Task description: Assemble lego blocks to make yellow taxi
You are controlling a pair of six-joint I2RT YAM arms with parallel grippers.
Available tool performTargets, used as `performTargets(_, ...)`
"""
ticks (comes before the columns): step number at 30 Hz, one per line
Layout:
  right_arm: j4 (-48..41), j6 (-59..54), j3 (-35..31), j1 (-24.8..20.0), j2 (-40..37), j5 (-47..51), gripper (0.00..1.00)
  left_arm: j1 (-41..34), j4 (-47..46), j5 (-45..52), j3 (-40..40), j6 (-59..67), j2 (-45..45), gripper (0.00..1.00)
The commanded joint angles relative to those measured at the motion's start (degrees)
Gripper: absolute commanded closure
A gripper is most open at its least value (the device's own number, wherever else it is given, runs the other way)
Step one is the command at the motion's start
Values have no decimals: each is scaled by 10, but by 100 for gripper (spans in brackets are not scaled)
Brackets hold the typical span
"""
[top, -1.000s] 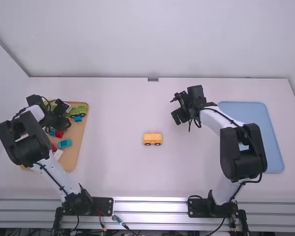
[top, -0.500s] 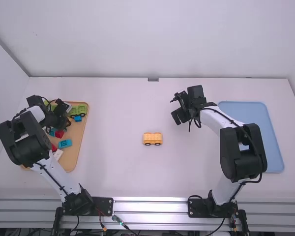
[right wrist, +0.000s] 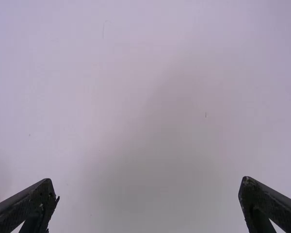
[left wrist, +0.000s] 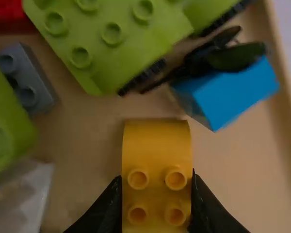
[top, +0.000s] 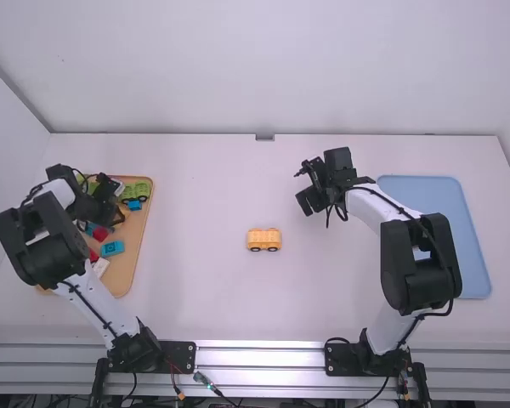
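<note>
- Left gripper (top: 113,209) has shifted slightly over the tan tray (top: 137,231); right arm and the yellow wheeled piece haven't moved.
- Left fingers pinch a rounded yellow plastic block with four studs (left wrist: 156,150), one finger on each side. Can't tell if it touches the tray.
- Near that block, left wrist view: studded lime-green brick (left wrist: 111,36), bright blue block (left wrist: 237,97), small grey-blue brick (left wrist: 28,82).
- Same tray, high view: red brick (top: 100,232), teal brick (top: 111,248), partly under or beside the left arm.
- Mid-table: yellow wheeled piece (top: 263,240), upright, well apart from both grippers.
- Right gripper (top: 302,188) is above the white table (right wrist: 145,107), fingers spread wide.
- Far right: light blue rectangular tray (top: 467,246), partly behind the right arm.
</note>
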Motion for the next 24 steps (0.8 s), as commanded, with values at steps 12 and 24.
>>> performTargets(12, 3, 3, 10, 0, -11, 0, 1, -110, 13, 22, -26, -13, -89, 98)
performTargets(24, 12, 1, 10, 0, -11, -1, 1, -316, 71, 3, -221, 145, -239, 98)
